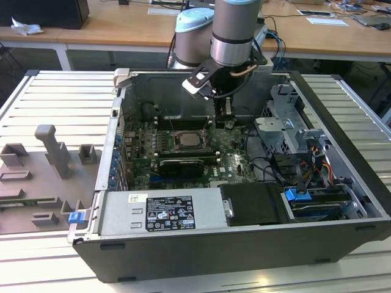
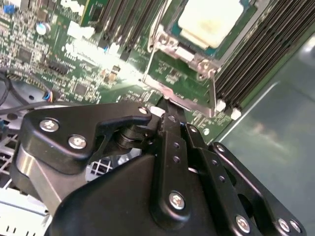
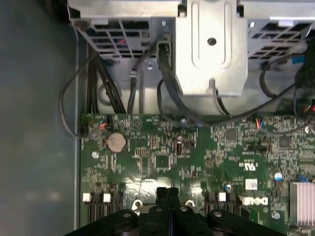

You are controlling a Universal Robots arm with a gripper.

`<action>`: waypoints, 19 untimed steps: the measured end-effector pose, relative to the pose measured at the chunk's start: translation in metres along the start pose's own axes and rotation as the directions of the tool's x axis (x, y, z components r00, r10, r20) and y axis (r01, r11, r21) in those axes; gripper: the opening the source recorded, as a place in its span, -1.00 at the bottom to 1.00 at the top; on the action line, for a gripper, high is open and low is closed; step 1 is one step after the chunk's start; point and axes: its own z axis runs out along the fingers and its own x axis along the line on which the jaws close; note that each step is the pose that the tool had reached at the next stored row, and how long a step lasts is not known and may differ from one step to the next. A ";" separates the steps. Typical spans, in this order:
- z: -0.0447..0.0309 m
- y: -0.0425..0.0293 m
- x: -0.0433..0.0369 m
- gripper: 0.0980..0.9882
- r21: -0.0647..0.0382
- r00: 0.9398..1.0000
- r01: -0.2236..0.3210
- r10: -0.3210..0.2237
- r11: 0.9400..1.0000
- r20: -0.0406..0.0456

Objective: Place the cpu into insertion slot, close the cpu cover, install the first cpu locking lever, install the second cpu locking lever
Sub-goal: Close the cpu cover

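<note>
The pale cpu point(image 1: 186, 140) point(image 2: 210, 19) lies in the insertion slot point(image 1: 172, 146) on the green board. The silvery cpu cover point(image 2: 172, 43) frames it and looks laid down over it. Two thin wire levers point(image 1: 173, 126) point(image 1: 206, 125) stand raised beside the socket, and one lever point(image 2: 153, 34) shows in the second wrist view. My gripper point(image 1: 225, 121) point(image 2: 166, 104) point(image 3: 168, 192) hangs just to the exterior view's right of the socket, near its corner. Its black fingers point(image 3: 162, 192) are pressed together with nothing seen between them.
Memory slots point(image 1: 183, 119) flank the socket and a black graphics card point(image 1: 178, 166) lies in front of it. A metal drive cage point(image 1: 287, 125) and loose cables point(image 1: 293, 174) crowd the exterior view's right. The power supply point(image 1: 159, 213) sits at the front; a grey fixture point(image 1: 52, 155) stands outside the case.
</note>
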 end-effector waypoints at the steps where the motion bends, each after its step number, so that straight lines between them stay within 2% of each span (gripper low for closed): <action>1: 0.0002 -0.0024 0.0000 -0.98 0.000 1.000 0.000 0.000 1.000 0.000; 3: 0.0011 -0.0063 0.0000 -0.98 0.000 1.000 0.000 0.000 1.000 0.000; 12: 0.0067 -0.0319 0.0000 -0.98 0.000 1.000 0.001 -0.001 1.000 0.000; 13: 0.0090 -0.0372 0.0000 -0.98 0.000 1.000 0.001 -0.001 1.000 0.000; 15: 0.0149 -0.0432 0.0000 -0.98 0.000 1.000 0.001 -0.001 1.000 0.000; 19: 0.0225 -0.0502 0.0000 -0.98 0.000 1.000 0.001 -0.001 1.000 0.000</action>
